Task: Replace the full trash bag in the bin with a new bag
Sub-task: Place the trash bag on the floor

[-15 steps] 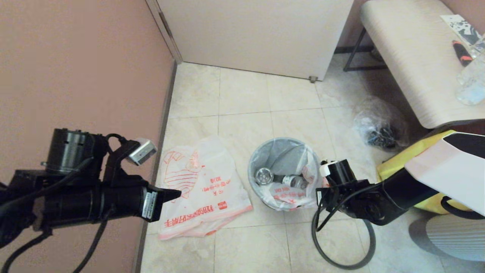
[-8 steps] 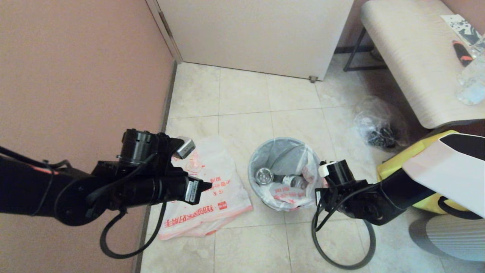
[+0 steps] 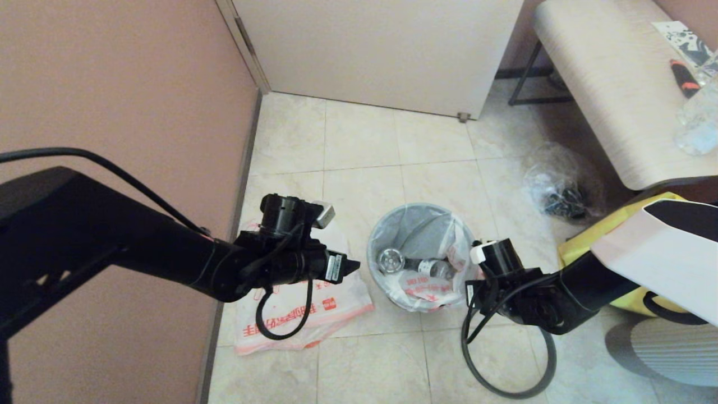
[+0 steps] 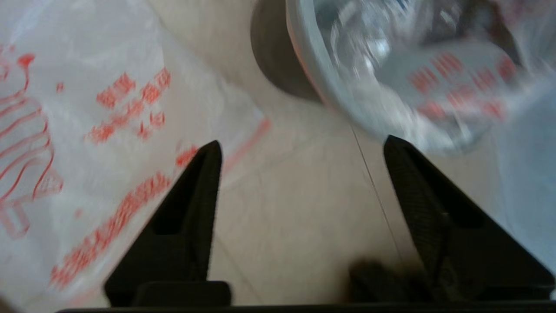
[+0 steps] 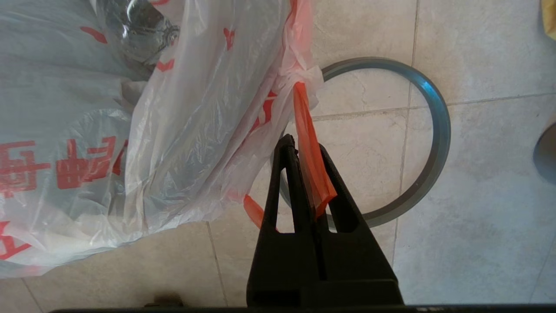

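The grey bin [image 4: 271, 61] stands on the tiled floor, lined with the full trash bag [image 3: 426, 294]; bottles and cans show inside. My right gripper [image 5: 304, 145] is at the bin's right side, shut on the bag's orange-red handle [image 5: 310, 143], which is pulled out from the rim. The new bag [image 3: 297, 306] lies flat on the floor left of the bin, partly under my left arm. My left gripper [image 3: 353, 265] hovers open over bare floor between the new bag [image 4: 87, 108] and the bin, with nothing between its fingers.
A thin dark grey hoop [image 5: 436, 126] lies on the floor under my right gripper. A clear bag of dark items [image 3: 561, 188] and a yellow tote [image 3: 617, 235] sit right of the bin. A bench [image 3: 611, 90] stands at the back right, a pink wall [image 3: 112, 84] runs along the left.
My left arm has reached forward and to the right, from beside the wall, across the new bag, to close by the bin's left side. The right gripper has barely moved.
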Controlling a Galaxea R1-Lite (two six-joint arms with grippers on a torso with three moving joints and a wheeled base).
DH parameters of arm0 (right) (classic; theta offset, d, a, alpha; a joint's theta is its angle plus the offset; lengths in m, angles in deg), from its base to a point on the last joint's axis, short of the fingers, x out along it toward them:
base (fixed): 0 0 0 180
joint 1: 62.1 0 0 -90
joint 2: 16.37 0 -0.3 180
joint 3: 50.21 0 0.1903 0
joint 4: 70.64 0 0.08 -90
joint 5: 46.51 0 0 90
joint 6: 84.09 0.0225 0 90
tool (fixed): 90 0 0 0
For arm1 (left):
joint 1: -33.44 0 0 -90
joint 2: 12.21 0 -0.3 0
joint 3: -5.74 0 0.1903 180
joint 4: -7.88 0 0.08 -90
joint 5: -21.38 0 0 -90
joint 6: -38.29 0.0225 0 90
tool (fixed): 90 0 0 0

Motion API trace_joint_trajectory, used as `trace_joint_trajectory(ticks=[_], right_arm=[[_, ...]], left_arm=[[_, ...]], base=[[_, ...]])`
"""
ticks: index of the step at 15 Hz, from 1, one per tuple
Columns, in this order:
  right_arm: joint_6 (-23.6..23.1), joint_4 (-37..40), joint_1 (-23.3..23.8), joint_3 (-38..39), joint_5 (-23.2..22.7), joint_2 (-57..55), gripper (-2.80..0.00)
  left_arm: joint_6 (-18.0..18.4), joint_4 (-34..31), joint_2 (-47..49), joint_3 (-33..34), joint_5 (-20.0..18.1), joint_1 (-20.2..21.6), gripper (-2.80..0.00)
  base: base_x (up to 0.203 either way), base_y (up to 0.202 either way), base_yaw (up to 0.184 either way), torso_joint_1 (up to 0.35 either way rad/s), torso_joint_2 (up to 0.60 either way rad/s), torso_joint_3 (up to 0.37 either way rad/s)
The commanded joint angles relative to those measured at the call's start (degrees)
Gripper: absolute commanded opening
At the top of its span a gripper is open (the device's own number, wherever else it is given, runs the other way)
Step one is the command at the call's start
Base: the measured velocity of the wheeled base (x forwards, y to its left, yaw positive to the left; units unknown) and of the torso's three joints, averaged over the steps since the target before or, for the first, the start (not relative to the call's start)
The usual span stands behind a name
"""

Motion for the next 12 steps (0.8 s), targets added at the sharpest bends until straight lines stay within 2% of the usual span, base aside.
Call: trace_joint_trajectory(ticks=[1, 5, 10, 11, 12], right_arm=[[0.11, -0.14, -0.02, 0.01, 0.11, -0.25, -2.80], [0.19, -0.16, -0.56, 0.01, 0.11, -0.16, -2.80], [0.19, -0.22, -0.81, 0.01, 0.11, -0.07, -2.80], [0.19, -0.16, -0.81, 0.01, 0.11, -0.07, -2.80], [0.19, -0.17, -0.81, 0.01, 0.11, -0.07, -2.80]], left_arm=[[-1.25, 1.11, 6.64, -4.11, 0.77, -1.14, 0.00], [-4.98, 2.15, 14.06, -13.13, 4.74, -3.31, 0.00], [-6.79, 2.10, 19.76, -21.39, 9.45, -3.56, 0.00], [-7.21, 1.91, 20.74, -23.05, 9.59, -3.62, -2.80], [-7.34, 1.77, 21.59, -24.25, 9.63, -3.70, -2.80]], base=[[0.000, 0.000, 0.000, 0.000, 0.00, 0.000], [0.000, 0.000, 0.000, 0.000, 0.00, 0.000], [0.000, 0.000, 0.000, 0.000, 0.00, 0.000], [0.000, 0.000, 0.000, 0.000, 0.00, 0.000], [0.000, 0.000, 0.000, 0.000, 0.00, 0.000]])
